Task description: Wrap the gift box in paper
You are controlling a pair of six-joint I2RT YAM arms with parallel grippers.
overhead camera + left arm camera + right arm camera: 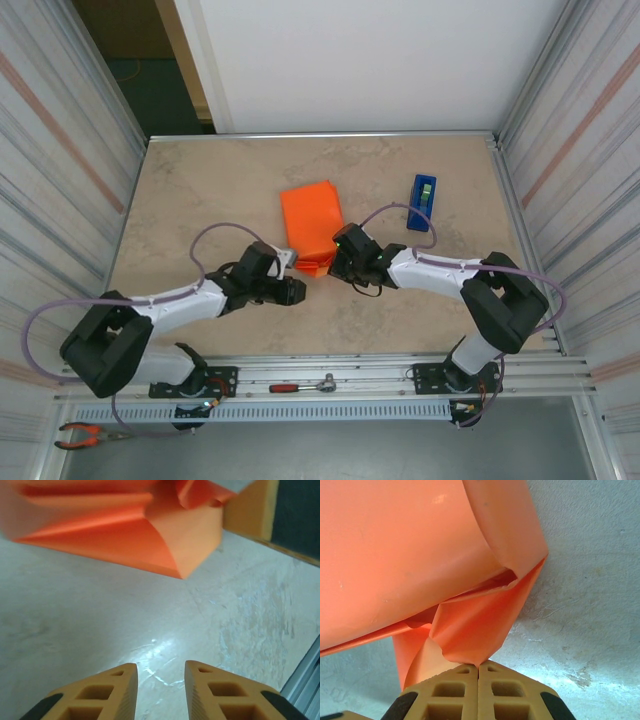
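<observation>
Marbled table [200,190] holds your gift box [312,220] mid-surface, already skinned in the paper [475,630]. Your right jaws pinch together on a loose end flap, likely to fold it flat; your left jaws stand apart, empty, nearby.

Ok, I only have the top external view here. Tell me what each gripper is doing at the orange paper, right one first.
Observer: The right gripper is shut, pinching a crumpled corner flap of the paper at its very tip.
Operator: Now the left one.
Observer: The left gripper is open, with nothing between its jaws, just bare table below.
Operator: Give me its spacing from the box.
Observer: It is apart from the gift box; the paper-covered end faces it across a strip of table.
</observation>
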